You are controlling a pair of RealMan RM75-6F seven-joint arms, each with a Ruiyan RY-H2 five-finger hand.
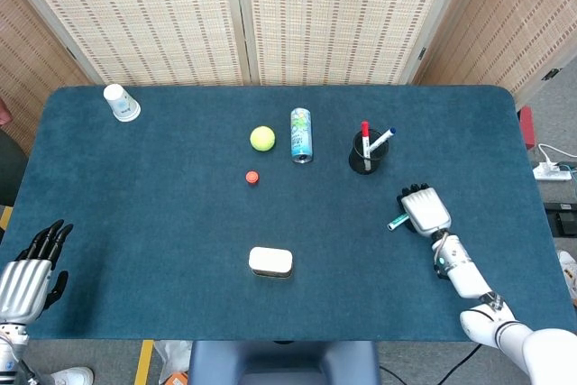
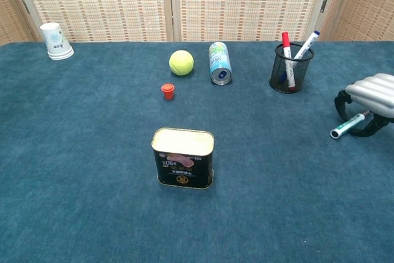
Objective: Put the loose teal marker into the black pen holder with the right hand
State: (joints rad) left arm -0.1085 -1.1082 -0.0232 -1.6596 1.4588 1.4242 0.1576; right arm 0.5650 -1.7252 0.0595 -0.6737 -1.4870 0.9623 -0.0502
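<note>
My right hand is curling its fingers around the teal marker on the bench, near the black pen holder. My left hand is hanging open, holding nothing.

The table wore a matt, napped teal cloth. The pen holder was black wire mesh. The tin and the can lying on its side looked like glossy printed metal. The ball was fuzzy felt, the cup paper. The right hand showed smooth silvery plates over dull black fingers. The marker looked like smooth plastic.
</note>
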